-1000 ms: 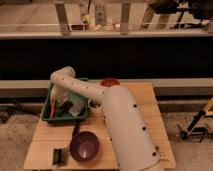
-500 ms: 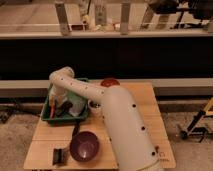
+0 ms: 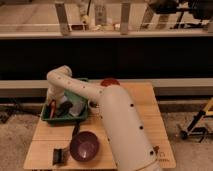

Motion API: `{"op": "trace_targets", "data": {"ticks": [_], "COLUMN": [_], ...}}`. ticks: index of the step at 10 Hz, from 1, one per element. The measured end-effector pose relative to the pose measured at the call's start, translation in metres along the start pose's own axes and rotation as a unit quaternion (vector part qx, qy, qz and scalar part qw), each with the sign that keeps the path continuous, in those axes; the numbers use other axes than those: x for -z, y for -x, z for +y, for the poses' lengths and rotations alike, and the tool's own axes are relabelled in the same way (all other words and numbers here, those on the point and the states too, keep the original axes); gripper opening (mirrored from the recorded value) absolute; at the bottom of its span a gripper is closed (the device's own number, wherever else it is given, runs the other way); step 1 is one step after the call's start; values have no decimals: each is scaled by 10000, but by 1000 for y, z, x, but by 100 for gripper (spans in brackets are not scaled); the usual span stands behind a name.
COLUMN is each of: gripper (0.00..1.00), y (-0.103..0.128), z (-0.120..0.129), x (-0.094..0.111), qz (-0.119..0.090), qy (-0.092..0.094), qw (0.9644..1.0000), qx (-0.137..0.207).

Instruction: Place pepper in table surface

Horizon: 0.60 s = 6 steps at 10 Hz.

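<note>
My white arm reaches from the lower right across the table surface, a light tan slatted top. It bends at the far left and comes down into the green tray. The gripper hangs low inside the tray's left half. A slim red-orange pepper stands slanted at the tray's left edge, right beside the gripper. I cannot tell whether the gripper touches it. The arm hides part of the tray.
A purple bowl sits at the table's front. A small dark object lies left of it, and a black stick-like item just below the tray. A red round item is at the back edge. A white item lies in the tray.
</note>
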Motion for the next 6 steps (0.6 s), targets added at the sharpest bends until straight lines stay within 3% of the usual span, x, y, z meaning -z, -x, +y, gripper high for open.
{"op": "trace_targets", "data": {"ticks": [6], "gripper": [46], "y": [-7], "z": [4], "x": [-9], "qz": [-88], "qy": [109], "qw": [9999], "qx": [-75]}}
